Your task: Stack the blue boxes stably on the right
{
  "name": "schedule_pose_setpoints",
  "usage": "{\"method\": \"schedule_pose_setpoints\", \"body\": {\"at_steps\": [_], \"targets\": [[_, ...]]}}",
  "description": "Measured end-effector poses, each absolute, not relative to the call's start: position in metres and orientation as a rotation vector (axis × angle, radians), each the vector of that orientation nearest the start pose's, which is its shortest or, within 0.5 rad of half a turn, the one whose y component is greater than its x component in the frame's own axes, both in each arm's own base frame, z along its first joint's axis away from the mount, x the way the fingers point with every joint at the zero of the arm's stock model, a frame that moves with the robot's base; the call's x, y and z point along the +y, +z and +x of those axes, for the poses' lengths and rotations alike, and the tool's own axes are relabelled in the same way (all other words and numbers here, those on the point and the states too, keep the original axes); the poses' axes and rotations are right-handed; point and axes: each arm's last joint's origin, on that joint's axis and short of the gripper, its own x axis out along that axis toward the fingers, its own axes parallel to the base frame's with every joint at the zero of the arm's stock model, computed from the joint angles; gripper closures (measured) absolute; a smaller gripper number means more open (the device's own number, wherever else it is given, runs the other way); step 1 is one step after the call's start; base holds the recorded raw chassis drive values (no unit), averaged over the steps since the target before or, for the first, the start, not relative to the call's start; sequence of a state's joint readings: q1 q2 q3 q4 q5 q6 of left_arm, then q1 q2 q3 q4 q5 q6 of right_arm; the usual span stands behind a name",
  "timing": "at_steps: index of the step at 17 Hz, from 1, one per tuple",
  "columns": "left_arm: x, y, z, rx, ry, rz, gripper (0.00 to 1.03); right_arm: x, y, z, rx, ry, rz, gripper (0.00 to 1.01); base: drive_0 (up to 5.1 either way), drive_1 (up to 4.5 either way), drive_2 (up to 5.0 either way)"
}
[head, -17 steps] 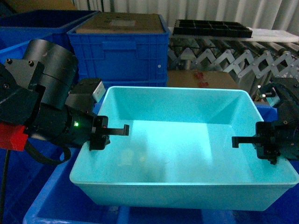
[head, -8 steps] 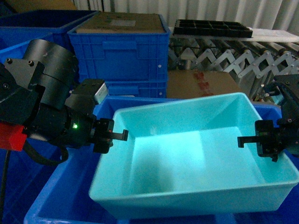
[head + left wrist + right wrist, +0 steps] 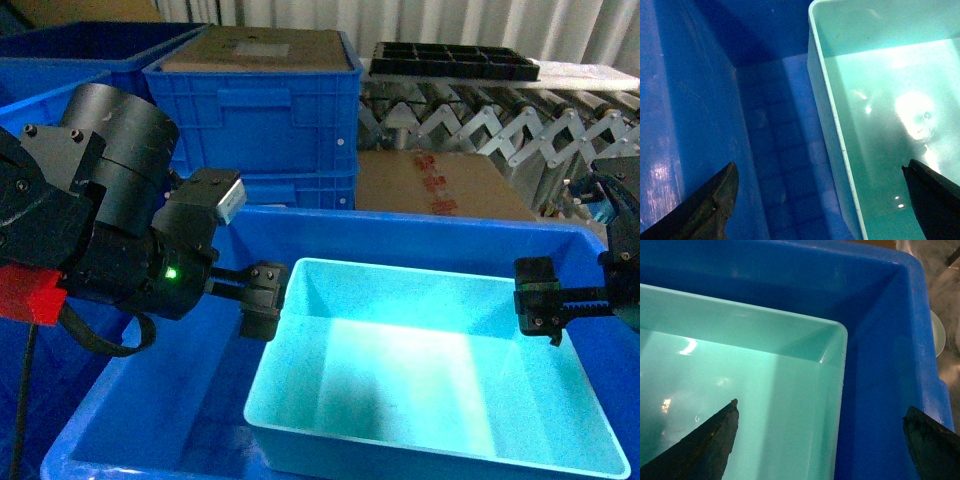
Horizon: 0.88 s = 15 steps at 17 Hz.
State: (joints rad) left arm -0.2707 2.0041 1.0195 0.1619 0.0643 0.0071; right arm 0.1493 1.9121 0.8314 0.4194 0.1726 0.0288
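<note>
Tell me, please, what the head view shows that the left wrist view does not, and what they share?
Only the head view shows both grippers, left and right, at opposite rims of the turquoise tub, plus stacked blue crates and a roller conveyor behind. Only the left wrist view shows the left fingers open astride the tub's wall. Both show the tub sitting inside the large blue bin.

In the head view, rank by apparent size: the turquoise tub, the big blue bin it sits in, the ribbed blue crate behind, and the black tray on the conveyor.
1. big blue bin, partly cropped
2. turquoise tub
3. ribbed blue crate, farther away, so its true size is unsure
4. black tray, farthest back
</note>
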Motion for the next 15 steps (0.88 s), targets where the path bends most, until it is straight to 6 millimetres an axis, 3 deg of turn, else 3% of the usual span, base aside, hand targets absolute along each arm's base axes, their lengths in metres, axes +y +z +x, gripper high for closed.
{"method": "schedule_pose_setpoints", "body": {"at_steps": [5,6,7,8,9,10,11,13,15], "targets": [[-0.104,0.101,0.368,0.821,-0.319,0.093,0.05,0.048,0.105,0.349,0.652,-0.031,-0.078,0.03,0.0,0.00,0.0],[-0.105,0.097,0.370,0.659,-0.258,0.102,0.10,0.047,0.102,0.352,0.541,-0.018,-0.062,0.07,0.0,0.00,0.0],[-0.097,0.087,0.363,0.474,-0.126,0.107,0.20,0.043,0.095,0.347,0.378,0.003,-0.034,0.17,0.0,0.00,0.0],[-0.080,0.075,0.336,0.399,-0.041,0.099,0.31,0.037,0.087,0.322,0.318,0.008,-0.026,0.28,0.0,0.00,0.0],[-0.060,0.077,0.311,0.313,0.005,0.073,0.44,0.028,0.088,0.297,0.254,-0.007,-0.020,0.41,0.0,0.00,0.0],[-0.046,0.112,0.294,0.118,0.029,0.026,0.60,0.022,0.118,0.282,0.104,-0.017,-0.003,0.58,0.0,0.00,0.0],[-0.044,0.134,0.281,0.032,0.005,0.009,0.73,0.020,0.134,0.270,0.047,-0.001,0.003,0.71,0.0,0.00,0.0],[-0.029,0.122,0.241,0.128,0.001,0.020,1.02,0.014,0.126,0.235,0.111,-0.005,-0.001,0.98,0.0,0.00,0.0],[-0.020,0.142,0.221,0.028,0.008,0.004,1.01,0.003,0.146,0.214,0.007,0.013,0.002,0.99,0.0,0.00,0.0]]}}
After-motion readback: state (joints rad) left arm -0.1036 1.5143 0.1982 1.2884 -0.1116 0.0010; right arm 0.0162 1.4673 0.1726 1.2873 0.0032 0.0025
